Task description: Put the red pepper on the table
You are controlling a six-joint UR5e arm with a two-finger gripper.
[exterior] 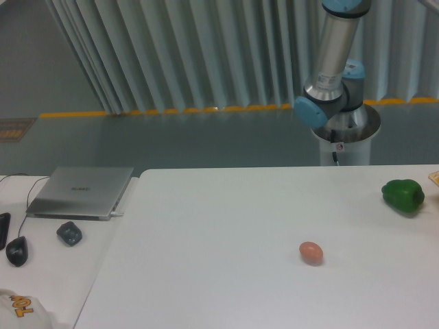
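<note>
my end effector was out of the frame at this moment; only the lower part of my arm [335, 62] showed, rising from its base behind the far right side of the desk [226, 226] and leaving the picture at the top. so i could not tell how far my fingers were parted, nor whether they had anything between them.

the red pepper was nowhere to be seen in this view. on the white desk lay only a green pepper [402, 196] near the right edge and a small brownish egg [311, 252] toward the middle, well apart from each other. something pale peeked in at the far right edge, too little of it to name. on the smaller surface to the left sat a closed grey laptop [81, 191], a dark lump [68, 234] and a black mouse [17, 251].

as far as i could judge, the placing was not yet done: no red pepper rested on the desk. whether i carried it above the frame, i could not say. what was left, by my reckoning, was to bring the pepper down onto a bare stretch of the desk, away from the egg and the green pepper, and let it go upright enough that it would not roll.
</note>
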